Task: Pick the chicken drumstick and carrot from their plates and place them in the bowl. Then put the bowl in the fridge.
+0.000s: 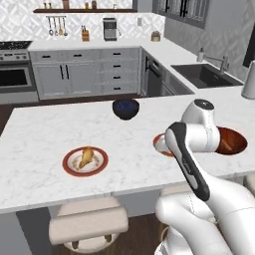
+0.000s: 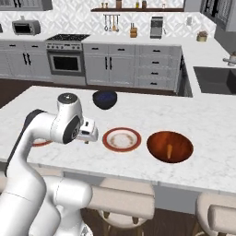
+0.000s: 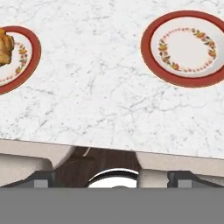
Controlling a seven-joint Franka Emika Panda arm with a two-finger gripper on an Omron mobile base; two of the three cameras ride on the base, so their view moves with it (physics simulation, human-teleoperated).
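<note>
The gripper (image 2: 87,137) hangs over the front part of the marble island counter (image 1: 40,129), between the two red-rimmed plates, with its jaws spread wide and nothing between them. The chicken drumstick (image 1: 86,157) lies on the left plate (image 1: 69,167), golden and lumpy, well apart from the gripper. The right plate (image 2: 121,139) has only its cream centre showing. Just beside that plate sits the terracotta bowl (image 2: 159,140), with the small orange carrot (image 2: 170,150) resting inside it. A dark blue bowl (image 2: 104,99) stands farther back on the counter.
</note>
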